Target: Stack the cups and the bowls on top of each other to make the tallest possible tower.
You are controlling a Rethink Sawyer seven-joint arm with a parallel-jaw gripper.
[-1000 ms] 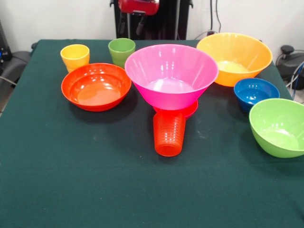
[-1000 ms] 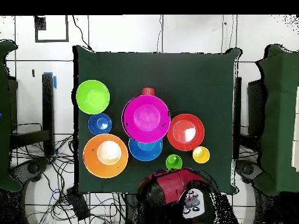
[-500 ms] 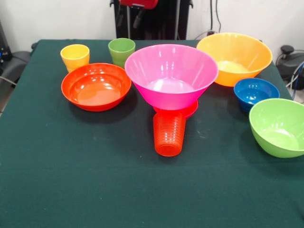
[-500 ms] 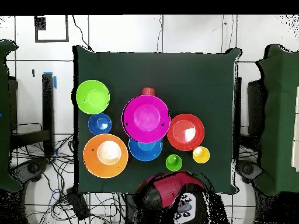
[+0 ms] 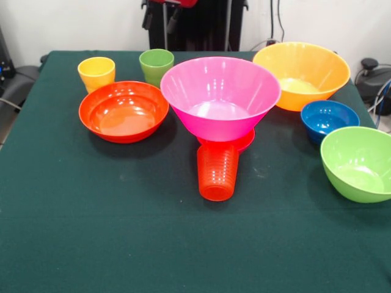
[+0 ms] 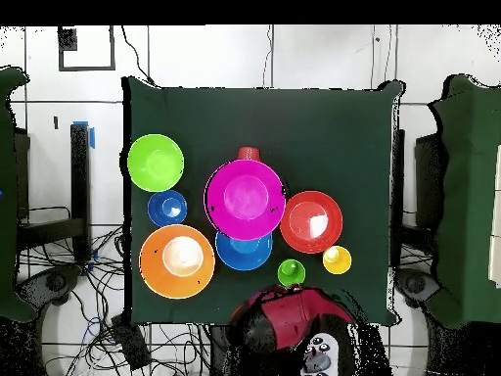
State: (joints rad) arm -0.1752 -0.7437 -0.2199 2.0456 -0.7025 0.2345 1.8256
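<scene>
The tower is the large pink bowl (image 5: 220,97) (image 6: 245,199), which rests on a low red piece whose rim (image 5: 243,143) shows beneath it. The ribbed orange-red cup (image 5: 217,171) (image 6: 249,154) lies on its side just in front, touching that base. The shallow red-orange bowl (image 5: 124,111), yellow cup (image 5: 96,73) and light green cup (image 5: 156,65) sit to the left. The yellow-orange bowl (image 5: 302,74), small dark blue bowl (image 5: 330,118) and lime green bowl (image 5: 359,162) sit to the right. A medium blue bowl (image 6: 244,253) shows only in the overhead view. My gripper (image 5: 160,17) hangs at the top edge, away from everything.
My red arm (image 6: 294,313) lies drawn back over the table's edge at its base, just beyond the green cup (image 6: 291,271). The dark green cloth (image 5: 122,232) covers the table. Cables lie on the floor around it.
The gripper has risen until only its lower end shows at the top of the front view. The arm has pulled back towards its base. No cup or bowl has moved.
</scene>
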